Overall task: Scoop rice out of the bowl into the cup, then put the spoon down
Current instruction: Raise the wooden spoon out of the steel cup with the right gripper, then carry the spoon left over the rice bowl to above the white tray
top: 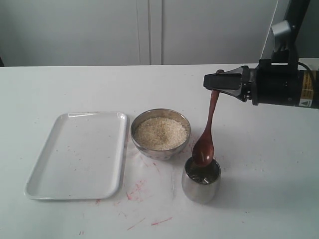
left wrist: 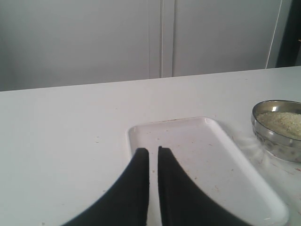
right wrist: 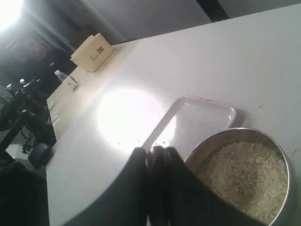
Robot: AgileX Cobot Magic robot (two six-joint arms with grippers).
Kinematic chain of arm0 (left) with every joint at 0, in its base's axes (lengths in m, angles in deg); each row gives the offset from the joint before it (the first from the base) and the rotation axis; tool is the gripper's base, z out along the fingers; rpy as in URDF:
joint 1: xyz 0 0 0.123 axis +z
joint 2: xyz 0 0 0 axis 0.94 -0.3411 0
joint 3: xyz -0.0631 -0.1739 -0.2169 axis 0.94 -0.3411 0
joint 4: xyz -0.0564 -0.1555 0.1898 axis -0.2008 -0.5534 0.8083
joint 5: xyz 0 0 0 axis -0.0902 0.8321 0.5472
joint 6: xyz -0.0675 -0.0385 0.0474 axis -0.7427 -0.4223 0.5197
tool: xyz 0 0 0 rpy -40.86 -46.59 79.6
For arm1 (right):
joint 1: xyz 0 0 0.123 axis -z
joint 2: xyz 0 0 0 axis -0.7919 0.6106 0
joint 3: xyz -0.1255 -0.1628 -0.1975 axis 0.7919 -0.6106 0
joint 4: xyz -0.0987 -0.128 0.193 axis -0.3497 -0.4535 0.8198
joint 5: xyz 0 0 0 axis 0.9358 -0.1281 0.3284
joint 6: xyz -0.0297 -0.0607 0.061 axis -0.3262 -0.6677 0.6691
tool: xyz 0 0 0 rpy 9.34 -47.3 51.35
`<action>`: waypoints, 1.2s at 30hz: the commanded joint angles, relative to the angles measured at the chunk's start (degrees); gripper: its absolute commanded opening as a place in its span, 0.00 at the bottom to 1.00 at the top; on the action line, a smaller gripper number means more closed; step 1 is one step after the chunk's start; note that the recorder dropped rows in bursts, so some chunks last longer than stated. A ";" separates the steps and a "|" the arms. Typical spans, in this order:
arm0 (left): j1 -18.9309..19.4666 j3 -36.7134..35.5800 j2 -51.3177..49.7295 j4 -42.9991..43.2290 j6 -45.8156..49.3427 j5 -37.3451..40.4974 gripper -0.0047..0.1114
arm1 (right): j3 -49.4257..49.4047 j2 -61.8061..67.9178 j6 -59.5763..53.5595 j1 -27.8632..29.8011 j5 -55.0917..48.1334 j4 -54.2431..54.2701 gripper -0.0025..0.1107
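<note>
The cup (top: 201,185) is nearest, on the right side of the bench (top: 269,164). The spoon (top: 207,134) hangs almost straight down, and its round end sits just at the far edge of the cup's mouth. I cannot see if any rice is in the cup yet.

A little farther and to the left is the bowl (top: 159,153), close beside the cup. It is full of rice (top: 161,133). Left of the bowl lies a flat white tray (top: 75,149). The left hand (left wrist: 153,157) is held level, short of the tray, its fingers close together with nothing between them.

Farther back and higher up, the right hand (top: 219,84) is clenched on the top of the spoon's handle.

I think the step now is tipping rice into the cup. To do it well, the round end should be right over the middle of the cup, not on the edge. Tip slowly, so the grains fall in and do not bounce out. Do not bump the cup, because it looks light and could fall over.
</note>
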 commanded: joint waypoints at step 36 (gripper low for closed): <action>0.10 0.19 -0.13 -0.22 -0.08 -0.61 0.16 | 14.61 -0.70 23.53 -26.12 -9.04 13.92 0.02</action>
